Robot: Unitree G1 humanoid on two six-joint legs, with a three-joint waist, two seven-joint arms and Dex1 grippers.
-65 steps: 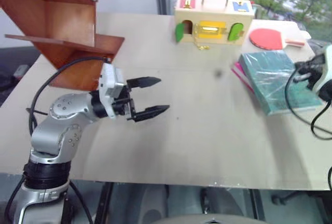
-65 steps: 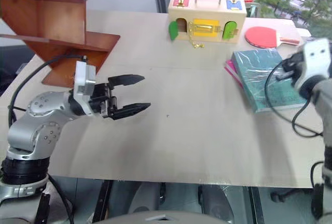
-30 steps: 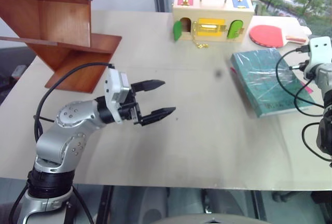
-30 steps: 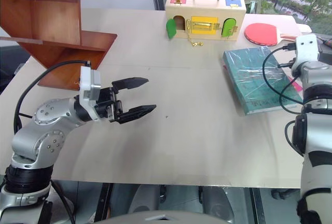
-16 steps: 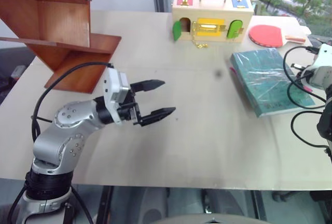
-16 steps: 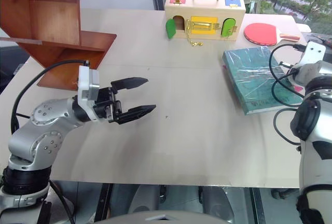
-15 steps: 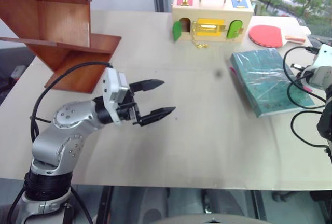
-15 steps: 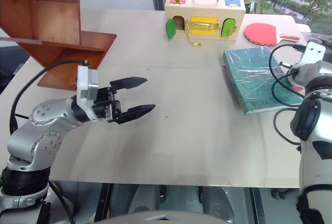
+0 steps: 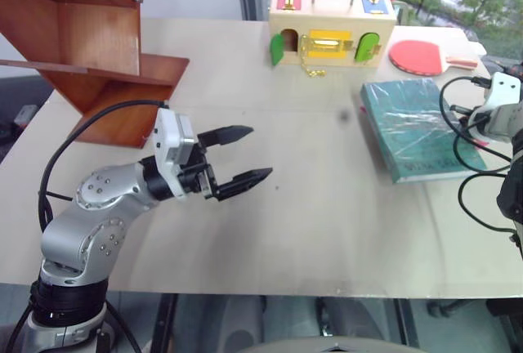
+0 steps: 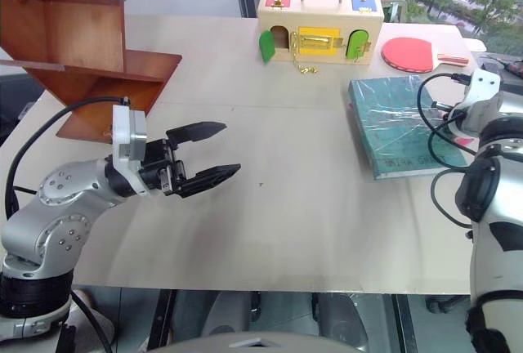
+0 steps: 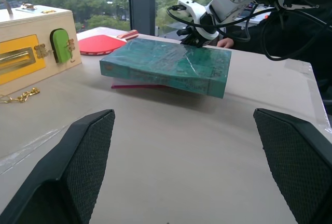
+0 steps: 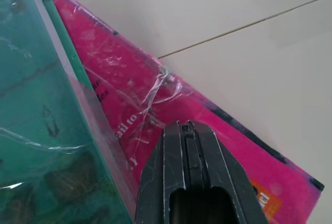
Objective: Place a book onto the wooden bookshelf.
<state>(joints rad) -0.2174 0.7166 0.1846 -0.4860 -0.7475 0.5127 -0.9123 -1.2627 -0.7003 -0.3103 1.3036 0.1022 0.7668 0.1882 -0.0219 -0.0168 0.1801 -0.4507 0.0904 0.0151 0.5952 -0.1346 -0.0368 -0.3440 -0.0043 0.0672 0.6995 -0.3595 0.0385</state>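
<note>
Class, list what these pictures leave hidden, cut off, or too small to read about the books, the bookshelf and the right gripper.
- Pink book: the teal book lies on it in the head views, covering nearly all of it.
- Wooden bookshelf: its top and left side are cut off by the frame's edge.
- Lettering on the teal book: too small to read.
- Right gripper: its shut fingers sit over the pink book; contact cannot be judged.

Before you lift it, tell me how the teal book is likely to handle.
The teal book looks thick and flat-boarded, so probably stiff and fairly heavy. Its glossy plastic wrap glints and wrinkles, so it may slip in the jaws. It lies on a pink book, also wrapped, so a push would likely slide it.
</note>
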